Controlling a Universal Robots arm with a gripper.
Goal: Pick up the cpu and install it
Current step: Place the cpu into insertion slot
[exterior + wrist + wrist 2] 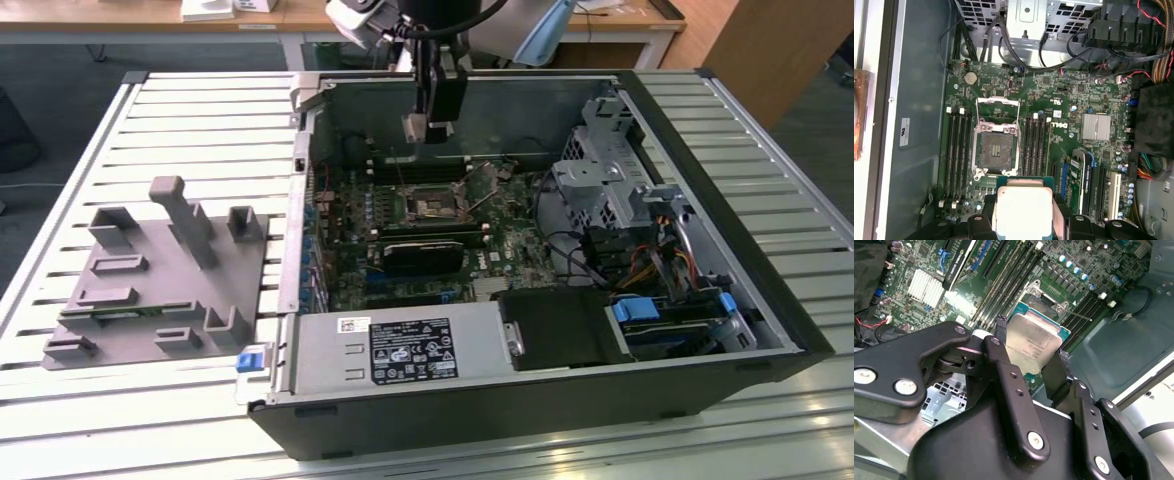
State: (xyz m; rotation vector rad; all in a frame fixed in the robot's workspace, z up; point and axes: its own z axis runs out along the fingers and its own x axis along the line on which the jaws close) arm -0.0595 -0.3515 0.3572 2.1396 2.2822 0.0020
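The cpu (1035, 340) was held in the claw (1030, 354), whose two dark fingers (1002, 347) were closed on two opposite edges of the chip, leaving its silvery top face exposed. In the first wrist view the cpu (1021, 204) sat between the fingers of the claw (1023, 216), with the motherboard (1064, 100) beyond it. The socket (996, 150) lay below the claw and a little ahead of it, well apart from the chip. Its metal frame appeared to be swung open.

In the exterior view the claw (430, 128) hung above the open computer case (787, 330), over the socket (434, 208). The grey fixture (160, 280) stood on the table (187, 110), well off to one side of the claw.

Handling, as judged:
- Light, thin and stiff; it would not flex in the grip.
- The smooth metal top is likely slippery.
- The underside contacts are probably fragile.
- Hold by the edges only, kept level.
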